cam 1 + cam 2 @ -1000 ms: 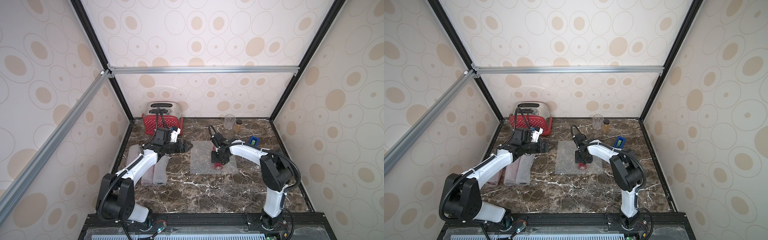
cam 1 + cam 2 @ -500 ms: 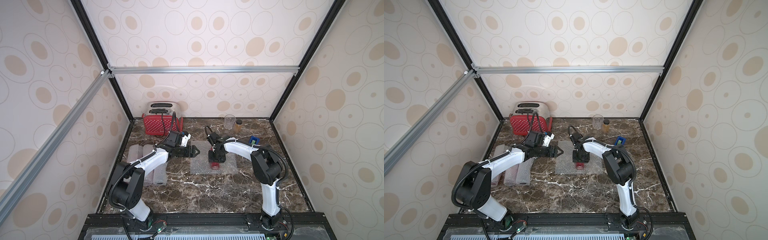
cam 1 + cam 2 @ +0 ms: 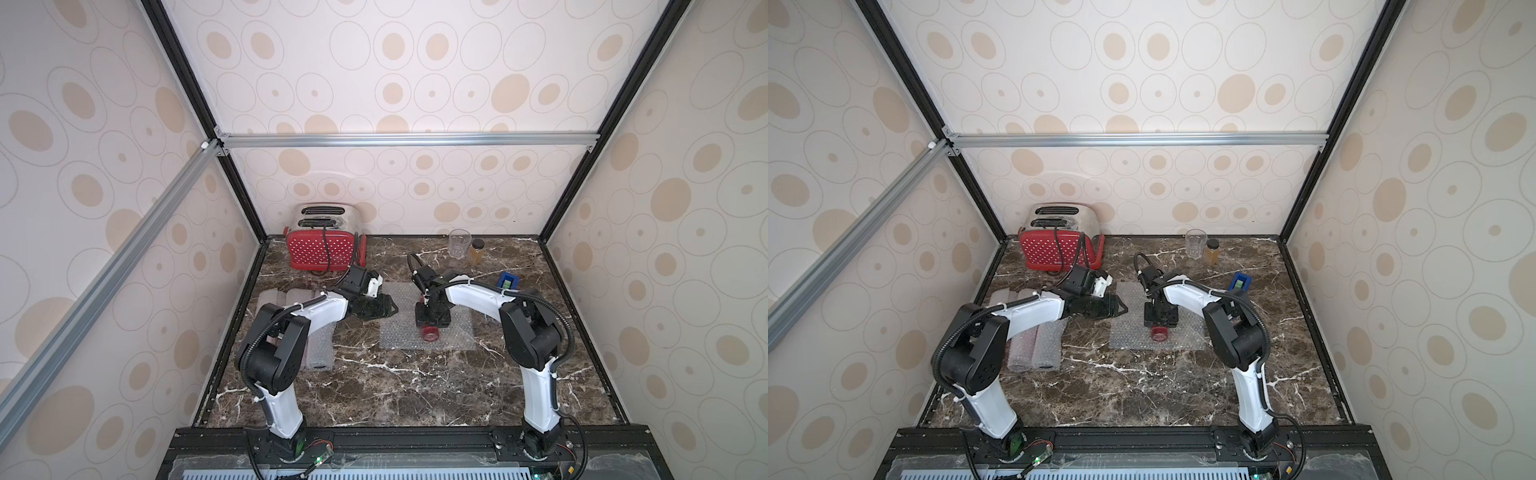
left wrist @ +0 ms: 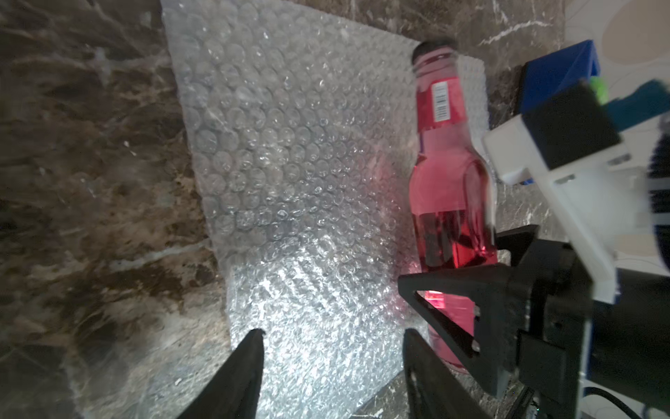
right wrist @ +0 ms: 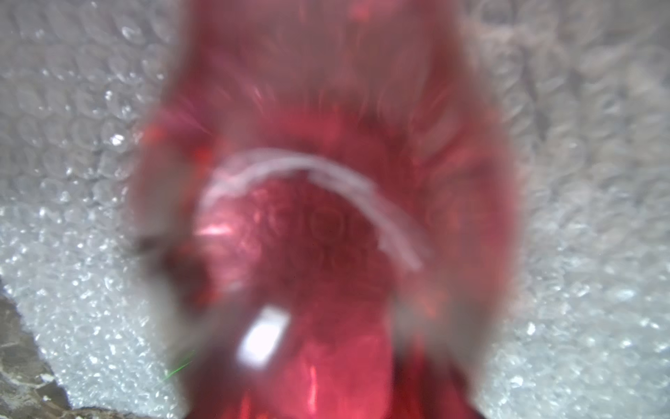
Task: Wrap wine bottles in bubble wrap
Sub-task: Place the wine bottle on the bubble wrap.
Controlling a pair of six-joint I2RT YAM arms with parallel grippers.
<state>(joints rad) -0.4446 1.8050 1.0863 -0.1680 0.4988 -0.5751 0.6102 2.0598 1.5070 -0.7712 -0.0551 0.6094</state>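
A wine bottle point(image 4: 446, 188) with red-pink liquid and a dark cap lies on its side on a flat sheet of bubble wrap point(image 3: 399, 332), toward the sheet's right half. In both top views only its round base point(image 3: 431, 333) point(image 3: 1159, 332) shows. My right gripper point(image 3: 432, 322) point(image 4: 449, 261) straddles the bottle's body, one finger on each side; whether they press on it does not show. The blurred bottle point(image 5: 326, 217) fills the right wrist view. My left gripper point(image 4: 331, 333) point(image 3: 390, 309) is open at the sheet's left edge, with bubble wrap point(image 4: 290, 163) between its fingers.
Rolled bubble-wrap bundles point(image 3: 320, 349) point(image 3: 1021, 345) lie along the left wall beside the left arm. A red toaster point(image 3: 320, 249) stands at the back left. A clear glass point(image 3: 459, 243) and an amber jar point(image 3: 476, 251) stand at the back. A blue tape dispenser point(image 3: 509, 281) sits right of the sheet.
My left gripper has come down at the sheet's left edge, and its fingers have come closer together. The right gripper has stayed over the bottle.
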